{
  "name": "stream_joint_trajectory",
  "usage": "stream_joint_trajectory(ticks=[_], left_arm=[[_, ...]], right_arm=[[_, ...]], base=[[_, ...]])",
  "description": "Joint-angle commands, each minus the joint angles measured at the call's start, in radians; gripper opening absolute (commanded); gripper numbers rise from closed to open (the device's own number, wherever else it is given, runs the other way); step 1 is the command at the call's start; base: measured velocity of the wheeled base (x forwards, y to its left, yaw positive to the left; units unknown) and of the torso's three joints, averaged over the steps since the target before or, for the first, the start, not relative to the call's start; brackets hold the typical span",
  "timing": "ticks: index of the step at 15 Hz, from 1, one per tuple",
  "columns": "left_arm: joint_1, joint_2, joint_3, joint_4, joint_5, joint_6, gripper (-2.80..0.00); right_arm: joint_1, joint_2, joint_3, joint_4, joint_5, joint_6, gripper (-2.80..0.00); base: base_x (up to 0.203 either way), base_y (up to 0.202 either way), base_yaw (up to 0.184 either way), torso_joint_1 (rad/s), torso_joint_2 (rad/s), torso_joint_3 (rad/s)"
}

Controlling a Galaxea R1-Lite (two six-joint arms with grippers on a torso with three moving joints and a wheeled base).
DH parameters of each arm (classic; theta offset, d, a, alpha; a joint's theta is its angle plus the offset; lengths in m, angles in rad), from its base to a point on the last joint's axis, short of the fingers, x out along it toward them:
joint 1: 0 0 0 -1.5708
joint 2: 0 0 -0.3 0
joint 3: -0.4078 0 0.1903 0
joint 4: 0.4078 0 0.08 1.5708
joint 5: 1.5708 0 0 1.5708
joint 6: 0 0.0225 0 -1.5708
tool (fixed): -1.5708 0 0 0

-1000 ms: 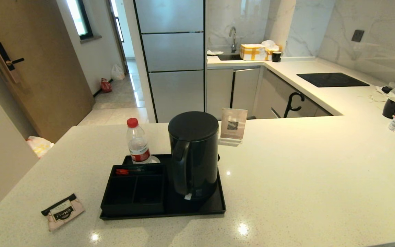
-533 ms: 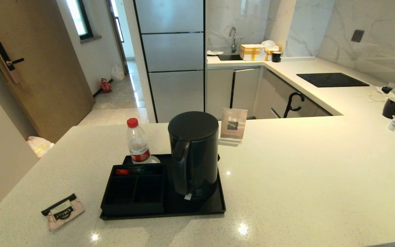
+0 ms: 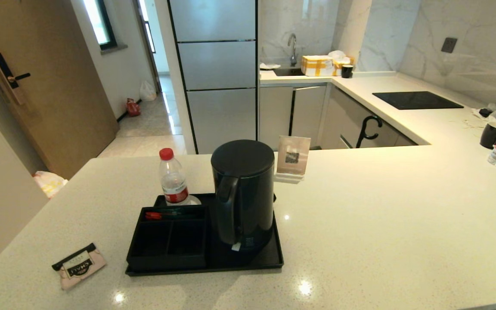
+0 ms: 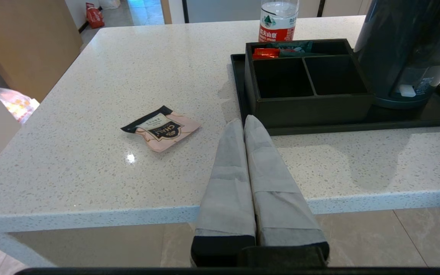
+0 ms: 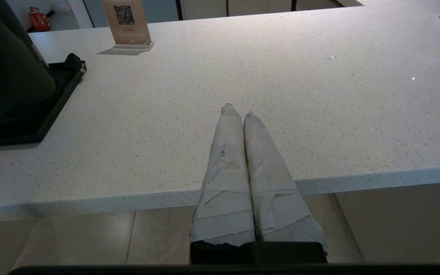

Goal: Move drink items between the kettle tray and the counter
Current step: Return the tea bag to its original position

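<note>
No object moved; both grippers (image 4: 244,121) (image 5: 237,110) pinched shut, empty, over speckled counter (image 3: 381,215) edge.

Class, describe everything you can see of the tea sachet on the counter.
The tea sachet is a flat, pale-pink packet, roughly rectangular, with a black band along one edge and a black emblem reading "CHALI" under a pale label. It looks like sealed foil or paper, unopened. It lies flat and askew on the speckled counter, to the left of the black tray and apart from it. Nothing touches it but the counter; the left gripper is shut, apart from it and near the counter's front edge.
</note>
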State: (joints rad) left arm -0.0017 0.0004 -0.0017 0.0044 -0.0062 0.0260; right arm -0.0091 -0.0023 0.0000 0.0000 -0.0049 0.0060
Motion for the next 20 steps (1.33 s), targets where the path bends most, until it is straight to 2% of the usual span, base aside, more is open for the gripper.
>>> stream_joint_trajectory(ticks=[1,4,8,10,12,14,17,18,20], left_arm=[[0.000,-0.002,0.000,0.000,0.000,0.000,-2.80],[0.000,-0.002,0.000,0.000,-0.003,0.005,-2.80],[0.001,0.000,-0.014,0.031,-0.003,0.049,-2.80],[0.000,0.011,-0.064,0.114,0.000,0.052,-2.80],[0.001,0.037,-0.097,0.142,0.002,0.047,-2.80],[0.001,0.185,-0.261,0.176,0.005,0.017,-2.80],[0.001,0.524,-0.493,0.232,0.011,-0.018,-2.80],[0.001,0.609,-0.543,0.240,0.012,-0.022,-2.80],[0.000,0.810,-0.564,0.162,0.010,-0.002,-2.80]], right_arm=[[0.000,0.002,0.000,0.000,-0.001,0.000,-2.80],[0.000,0.002,0.000,0.000,0.000,0.000,-2.80],[0.000,0.002,0.000,0.000,-0.001,0.000,-2.80],[0.000,0.002,0.000,0.000,-0.001,0.000,-2.80],[0.000,0.002,0.000,0.000,0.000,0.000,-2.80],[0.000,0.002,0.000,0.000,0.000,0.000,-2.80],[0.000,0.002,0.000,-0.002,0.000,0.000,-2.80],[0.000,0.002,0.000,-0.002,0.000,0.000,-2.80],[0.000,0.002,0.000,0.000,0.000,0.000,-2.80]], base=[[0.000,0.000,0.000,0.000,0.00,0.000],[0.000,0.000,0.000,0.000,0.00,0.000],[0.000,0.000,0.000,0.000,0.00,0.000],[0.000,0.000,0.000,0.000,0.00,0.000],[0.000,0.000,0.000,0.000,0.00,0.000],[0.000,0.000,0.000,0.000,0.00,0.000],[0.000,0.000,0.000,0.000,0.00,0.000],[0.000,0.000,0.000,0.000,0.00,0.000],[0.000,0.000,0.000,0.000,0.00,0.000]])
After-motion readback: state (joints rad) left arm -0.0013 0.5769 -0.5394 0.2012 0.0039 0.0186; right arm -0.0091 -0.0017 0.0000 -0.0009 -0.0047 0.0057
